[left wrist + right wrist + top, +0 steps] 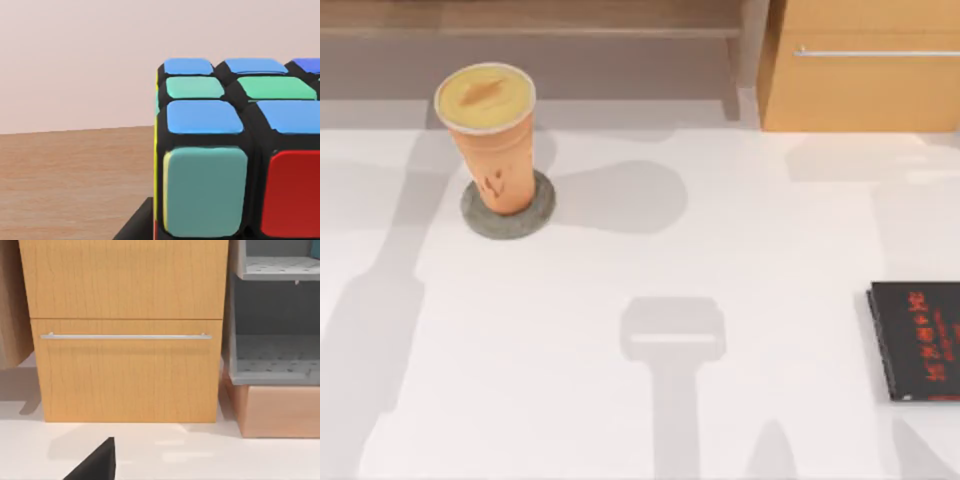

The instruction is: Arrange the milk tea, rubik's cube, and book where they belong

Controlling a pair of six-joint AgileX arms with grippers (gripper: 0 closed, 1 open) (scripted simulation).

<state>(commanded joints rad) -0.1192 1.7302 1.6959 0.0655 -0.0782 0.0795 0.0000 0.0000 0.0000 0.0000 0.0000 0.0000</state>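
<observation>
White bench (650, 400): black book (920, 340) at right edge. Wooden drawer unit (125, 330) stands back right, faced by right wrist view. Milk tea (492, 135) upright on grey coaster (480, 222), back left. Rubik's cube (235, 150) sits tight against left wrist camera, above a wooden surface; left hand's grip can't be judged. Risk: cube drops or lands tilted if released early.

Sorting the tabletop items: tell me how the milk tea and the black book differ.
The milk tea stands upright; the black book lies flat. The milk tea is orange-tan with a pale yellow lid; the book is black with red lettering. The milk tea sits on a grey coaster at the table's left; the book lies bare at the right edge.
</observation>
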